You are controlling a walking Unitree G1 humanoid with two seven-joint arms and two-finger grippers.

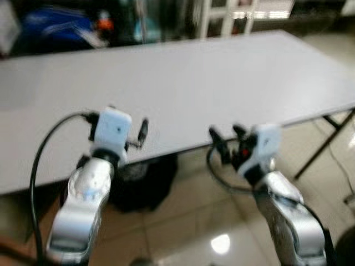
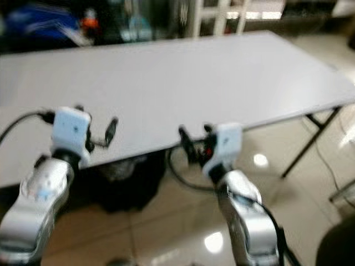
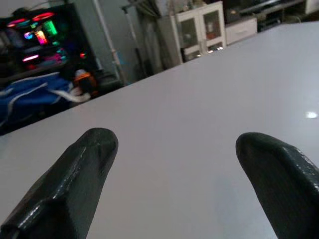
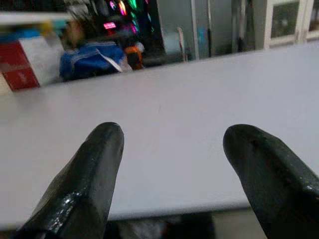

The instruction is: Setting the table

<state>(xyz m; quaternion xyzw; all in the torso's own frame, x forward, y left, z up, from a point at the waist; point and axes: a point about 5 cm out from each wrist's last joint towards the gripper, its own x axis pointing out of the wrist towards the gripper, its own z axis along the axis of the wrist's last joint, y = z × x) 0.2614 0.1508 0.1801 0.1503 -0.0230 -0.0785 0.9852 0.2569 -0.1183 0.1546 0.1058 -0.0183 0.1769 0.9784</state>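
Observation:
A long, bare grey-white table (image 1: pixel 222 83) stretches in front of me, with its near edge running from lower left to upper right. My left gripper (image 3: pixel 172 142) hovers at that near edge, open, nothing between its black fingers (image 3: pixel 89 164). My right gripper (image 1: pixel 226 136) is held just off the edge over the floor, also open and empty, its fingertips pointing at the tabletop (image 4: pixel 199 99). No dishes or cutlery lie on the table.
A dark bin-like object (image 1: pixel 144 183) stands under the table near my left arm. Black folding legs (image 1: pixel 324 144) slant down at the right end. Beyond the far edge are a blue bag (image 1: pixel 55 25) and a white cabinet (image 1: pixel 227 16). The floor is glossy tile (image 1: pixel 222 238).

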